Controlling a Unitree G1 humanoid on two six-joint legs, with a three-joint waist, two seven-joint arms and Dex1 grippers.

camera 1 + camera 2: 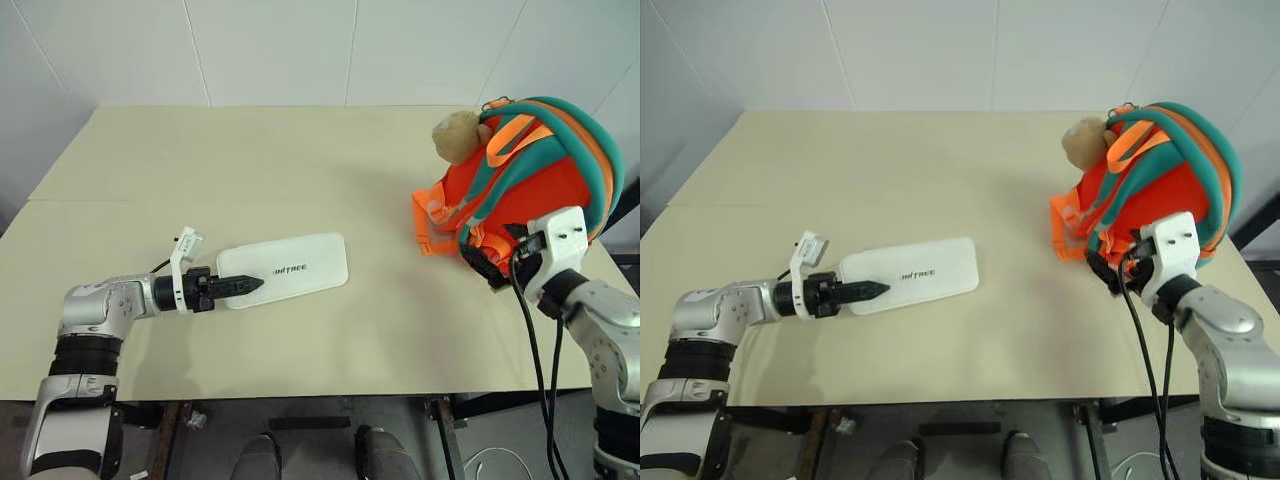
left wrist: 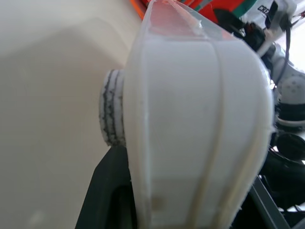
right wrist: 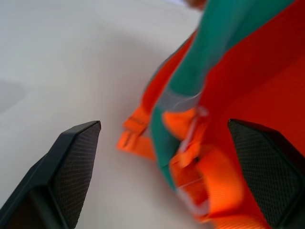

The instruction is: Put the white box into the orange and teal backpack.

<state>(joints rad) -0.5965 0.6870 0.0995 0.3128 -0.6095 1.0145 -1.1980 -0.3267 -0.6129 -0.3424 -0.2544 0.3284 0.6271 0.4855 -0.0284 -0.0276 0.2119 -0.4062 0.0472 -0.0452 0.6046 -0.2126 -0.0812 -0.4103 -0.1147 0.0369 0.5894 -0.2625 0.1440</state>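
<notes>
- The white box [image 1: 285, 269] is seen held above the desk [image 1: 300, 170], left of centre, with its long side running toward the orange and teal backpack [image 1: 530, 180].
- The near short end of the white box is clamped by the left end effector [image 1: 240, 285]; in the left wrist view the case's edge is seen pressed between the black fingers [image 2: 112, 126], so the jaws are partly closed on it.
- The orange and teal backpack is set at the right side of the desk, well apart from the white box, with a tan plush toy [image 1: 458, 135] at its upper left and loose orange webbing spilling onto the desk.
- The right end effector [image 3: 164, 167] is held wide open and empty just beside the bag's lower straps; nothing is gripped by it.
- The white box is judged to be stiff, smooth plastic and probably light; slipping or swinging from a single end grip is considered a risk, so a deep hold across the short end is preferred.
- The backpack is judged soft and floppy, so its opening would likely need to be held apart; the opening itself cannot be made out.
</notes>
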